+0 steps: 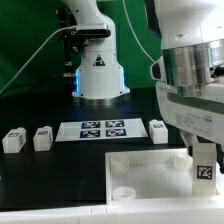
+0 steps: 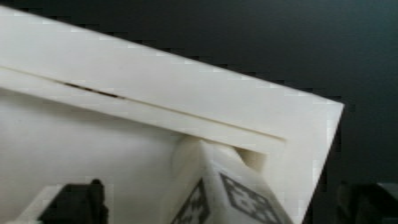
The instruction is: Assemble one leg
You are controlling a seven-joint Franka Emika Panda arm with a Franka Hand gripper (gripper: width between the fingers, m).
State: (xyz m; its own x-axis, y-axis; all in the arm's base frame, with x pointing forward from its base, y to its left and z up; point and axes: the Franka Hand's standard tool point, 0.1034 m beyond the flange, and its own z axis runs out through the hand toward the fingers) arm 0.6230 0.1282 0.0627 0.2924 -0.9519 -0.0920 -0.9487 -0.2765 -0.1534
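Observation:
A white leg (image 1: 203, 171) with a marker tag stands upright at the corner of the large white panel (image 1: 140, 166) on the exterior view's right. My gripper (image 1: 201, 155) hangs right over it. In the wrist view the leg (image 2: 235, 192) rises from the panel's (image 2: 107, 120) corner between my fingers (image 2: 75, 203), with a gap showing on each side, so the gripper (image 2: 217, 202) is open around it. Three more legs lie on the table: two at the exterior view's left (image 1: 13, 141) (image 1: 42, 138) and one beside the marker board (image 1: 158, 131).
The marker board (image 1: 104, 130) lies flat behind the panel. The robot base (image 1: 98, 70) stands at the back middle. Cables run behind it over a green backdrop. The panel reaches close to the table's front edge.

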